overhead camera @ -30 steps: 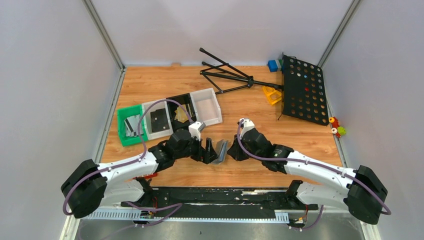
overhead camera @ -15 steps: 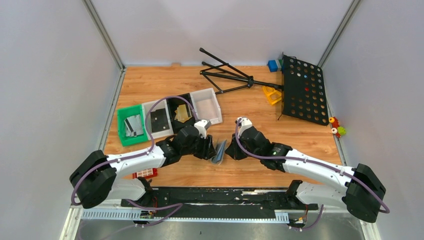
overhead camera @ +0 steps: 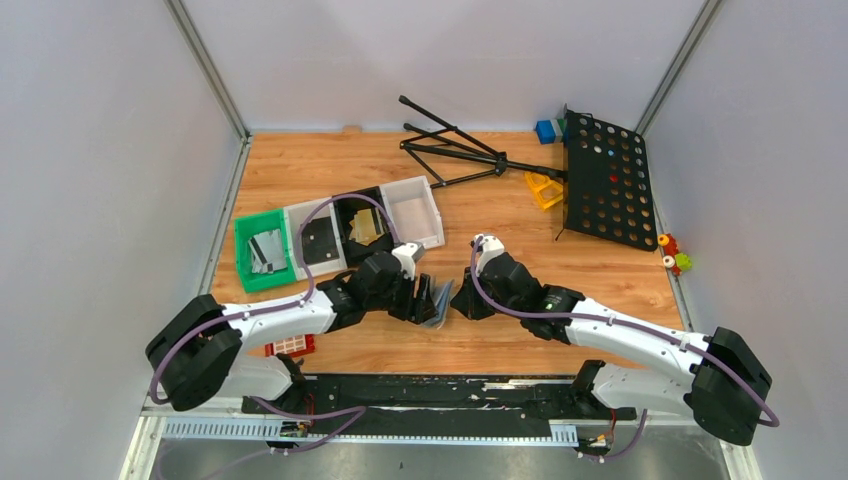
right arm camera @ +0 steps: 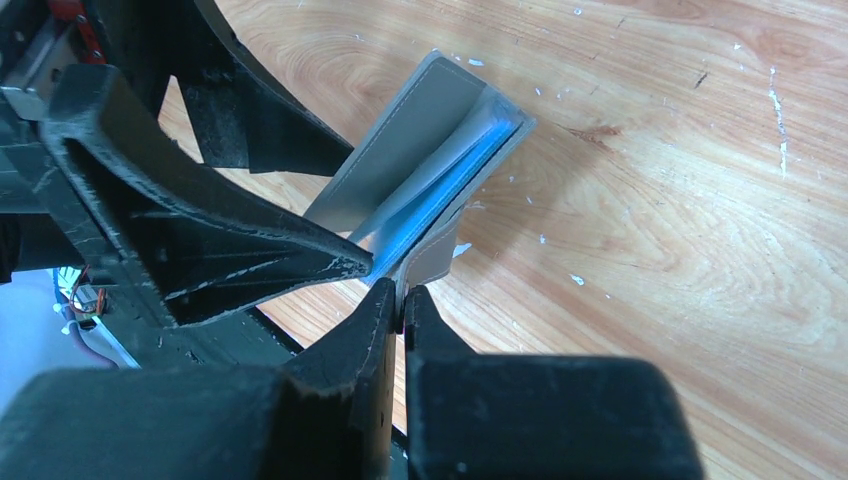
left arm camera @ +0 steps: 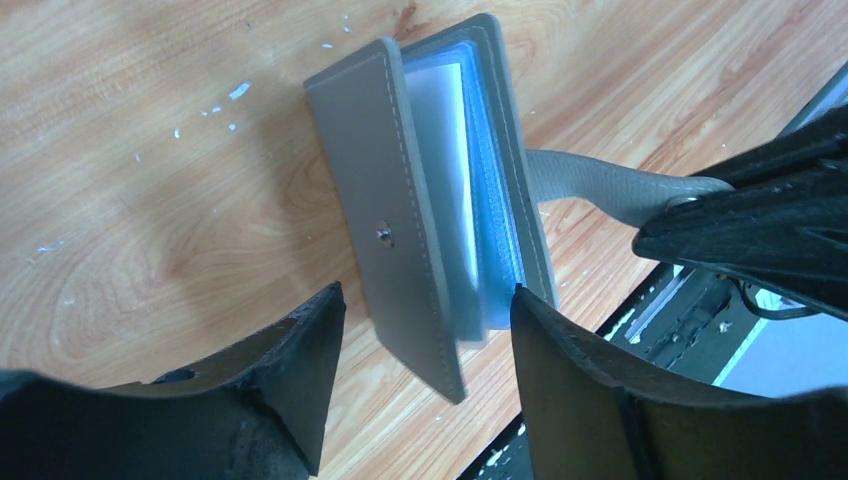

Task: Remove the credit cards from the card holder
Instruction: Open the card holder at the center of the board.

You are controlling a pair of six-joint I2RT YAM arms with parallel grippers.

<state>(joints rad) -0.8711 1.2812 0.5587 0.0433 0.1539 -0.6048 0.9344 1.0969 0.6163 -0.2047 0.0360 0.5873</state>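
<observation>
The grey card holder (overhead camera: 439, 301) stands half open on edge above the wood, between the two arms. My right gripper (right arm camera: 402, 295) is shut on its side tab (left arm camera: 610, 185). My left gripper (left arm camera: 428, 295) is open, one finger on each side of the near end of the card holder (left arm camera: 400, 190), with a gap at the left cover. Blue and pale sleeves (right arm camera: 440, 190) show between the covers; I cannot tell whether a card is in them. Credit cards lie in the trays: a silvery one (overhead camera: 266, 248), a black one (overhead camera: 318, 238), a gold one (overhead camera: 362, 227).
The row of trays (overhead camera: 415, 212) sits behind my left arm. A red block with white squares (overhead camera: 290, 346) lies by the left arm's base. A black tripod (overhead camera: 455, 150), a perforated black panel (overhead camera: 605, 180) and small toys (overhead camera: 675, 255) are at the back right.
My left gripper has moved down a little; its jaws have narrowed around the holder's end. The right gripper has kept its hold on the tab.
</observation>
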